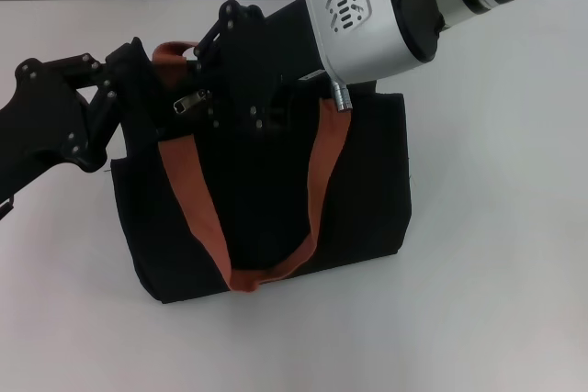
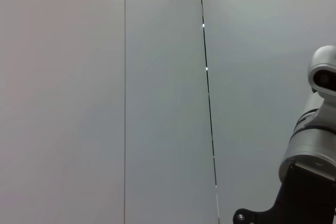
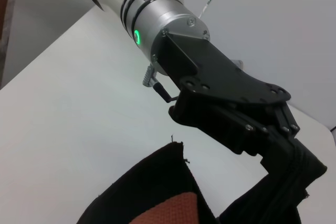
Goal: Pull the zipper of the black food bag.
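Note:
The black food bag (image 1: 367,181) stands upright on the white table, with its rust-orange handles (image 1: 193,199) hanging down the front. The silver zipper (image 1: 189,101) lies on the bag's top near its left end, pull tab pointing left. My left gripper (image 1: 124,75) is shut on the fabric at the bag's top left corner. The right wrist view shows that pinch (image 3: 296,163) on the bag (image 3: 142,187). My right gripper (image 1: 216,80) is closed on the bag's top, right beside the zipper tab. I cannot tell whether it touches the tab.
The white table (image 1: 496,254) stretches around the bag to the right and front. A pale panelled wall (image 2: 105,98) stands behind. My right arm's white forearm (image 1: 386,6) reaches in from the upper right and hides the bag's back edge.

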`<state>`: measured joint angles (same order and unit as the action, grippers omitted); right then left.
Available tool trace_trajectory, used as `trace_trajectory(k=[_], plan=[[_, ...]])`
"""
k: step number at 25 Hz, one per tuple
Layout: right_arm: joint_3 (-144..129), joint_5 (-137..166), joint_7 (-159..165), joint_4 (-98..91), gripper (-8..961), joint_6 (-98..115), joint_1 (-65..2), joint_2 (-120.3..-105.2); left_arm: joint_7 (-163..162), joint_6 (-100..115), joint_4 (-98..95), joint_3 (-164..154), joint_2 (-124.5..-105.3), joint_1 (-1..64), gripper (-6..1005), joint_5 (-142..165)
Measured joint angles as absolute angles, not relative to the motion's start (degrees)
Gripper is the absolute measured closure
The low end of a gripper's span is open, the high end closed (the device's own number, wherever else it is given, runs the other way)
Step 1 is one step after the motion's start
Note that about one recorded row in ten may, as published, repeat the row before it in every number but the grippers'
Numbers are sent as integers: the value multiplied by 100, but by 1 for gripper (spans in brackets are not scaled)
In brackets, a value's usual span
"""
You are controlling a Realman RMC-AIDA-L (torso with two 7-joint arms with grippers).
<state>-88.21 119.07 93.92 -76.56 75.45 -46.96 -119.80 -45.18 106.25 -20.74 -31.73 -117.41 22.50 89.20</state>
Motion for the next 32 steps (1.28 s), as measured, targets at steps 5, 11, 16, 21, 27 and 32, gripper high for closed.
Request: trace_trajectory(k=[5, 11, 16, 21, 27, 32], plan=[[-8817, 11887, 9392, -7627, 729, 7522, -4673, -11980, -4533, 10625, -2069, -3166, -11742, 2250, 967, 8921], [-8772, 11877, 9419, -7657, 752, 7531, -4617, -11980, -4583, 10623, -2064, -3151, -11740, 2250, 967, 8921], [-8587, 11814, 9432, -7664, 799, 7587, -4565, -11977, -4595, 10616, -2070, -3146, -11735, 2250, 966, 8920], [-8317, 11676, 9436, -7630, 804, 7658, -4541, -11963, -4597, 10600, -2074, -3146, -11733, 2249, 966, 8919], [-8090, 11536, 9455, -7559, 808, 7809, -4512, -11952, -4597, 10575, -2075, -3146, -11732, 2228, 965, 8921], [-8033, 11413, 9457, -7393, 817, 7825, -4508, -11934, -4597, 10566, -2075, -3138, -11732, 2225, 965, 8921]])
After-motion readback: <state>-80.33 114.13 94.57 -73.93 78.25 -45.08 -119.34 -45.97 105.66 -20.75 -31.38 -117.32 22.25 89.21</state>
